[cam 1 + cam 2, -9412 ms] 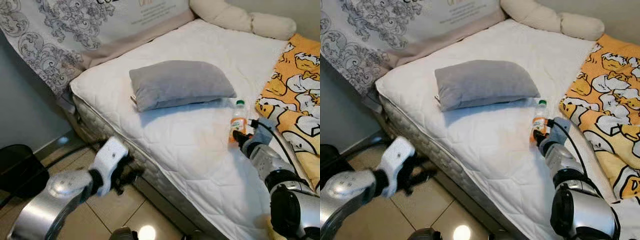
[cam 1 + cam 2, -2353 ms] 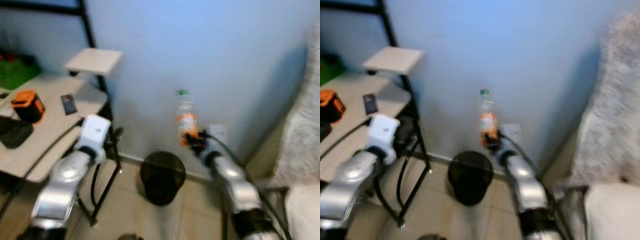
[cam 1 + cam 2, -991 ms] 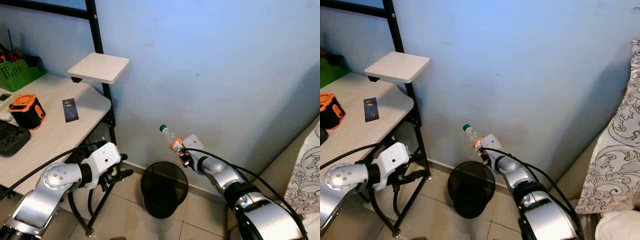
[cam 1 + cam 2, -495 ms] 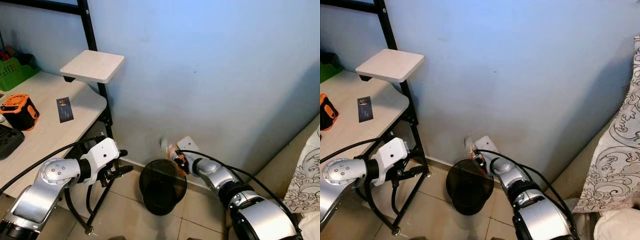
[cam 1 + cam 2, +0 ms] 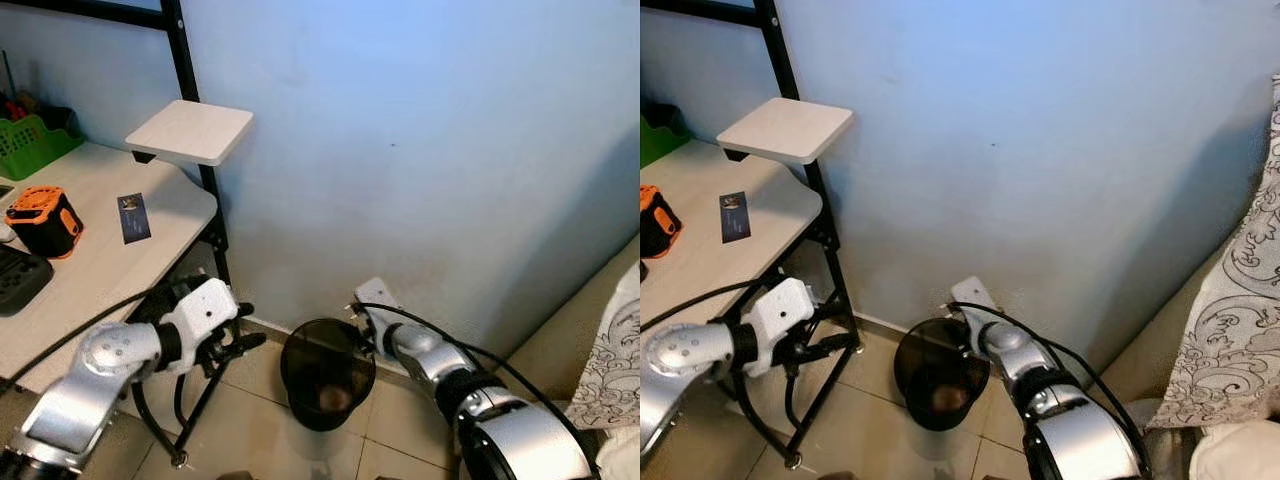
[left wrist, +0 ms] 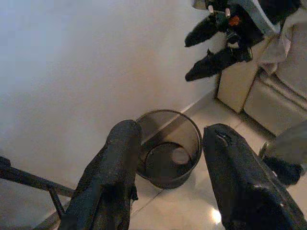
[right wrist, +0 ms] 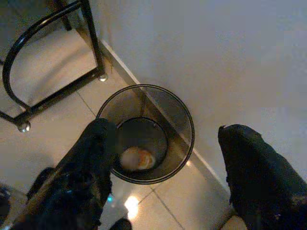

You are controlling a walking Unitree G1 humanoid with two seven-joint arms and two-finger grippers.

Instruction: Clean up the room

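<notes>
Right end effector [image 7: 163, 158] wide open, empty, above black mesh wastebasket [image 5: 327, 372]; bottle [image 7: 136, 158] lying at bottom. Left end effector [image 6: 168, 163] open, empty, at wastebasket's 9 o'clock. Retreat best done straight up, rim avoided.

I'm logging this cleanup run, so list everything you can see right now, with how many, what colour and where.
Waste bin: one, black mesh, on the tiled floor against the wall.
Bottle: one, orange and pale, lying at the bottom of the waste bin.
Desk: one, pale wood top on a black frame, to the robot's left.
Small shelf: one, white, on the black post above the desk.
Orange box: one, orange and black, on the desk.
Card: one, dark, flat on the desk.
Basket: one, green, at the desk's back.
Patterned cloth: one, grey and white, far right.
Left gripper: open, beside the desk leg.
Right gripper: open, above the waste bin.
</notes>
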